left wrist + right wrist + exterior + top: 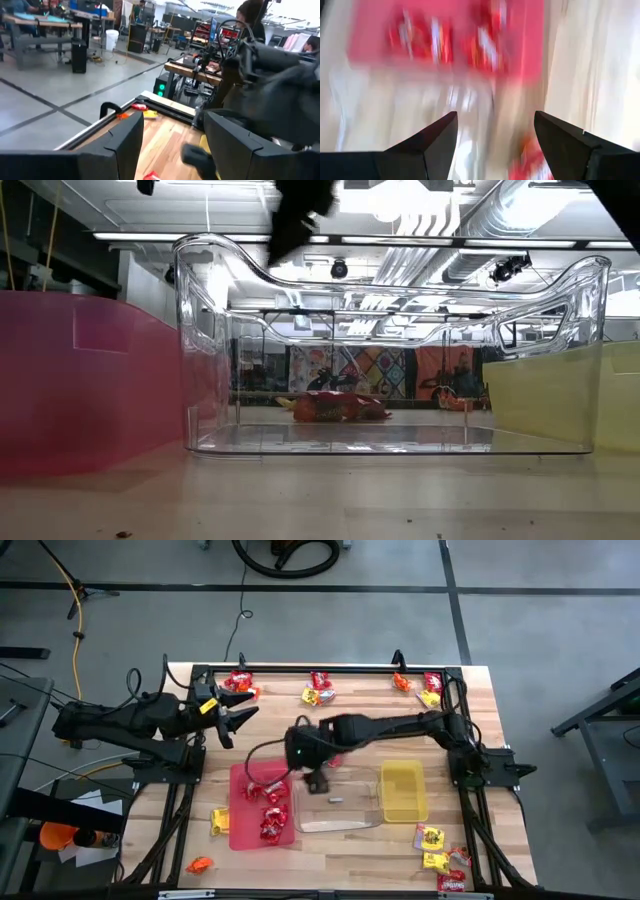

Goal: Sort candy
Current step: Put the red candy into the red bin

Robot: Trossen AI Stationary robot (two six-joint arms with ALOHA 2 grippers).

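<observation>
Right hand (492,145) spread above clear tray (350,823) near red tray (240,830), left hand (240,708) spread, raised

Red tray (243,830), clear tray (345,812) and yellow tray (402,791) stand side by side

Shiny wrapped candy (272,812) lies scattered, some in trays.

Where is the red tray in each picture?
High view: the red tray lies left of the clear tray, near the table's front edge.
Low view: its red wall fills the left side.
Left wrist view: not in it.
Right wrist view: the blurred red tray sits at the top, beyond the dark fingers.
Shared landmark: the clear tray beside it, seen in the high and low views.
</observation>
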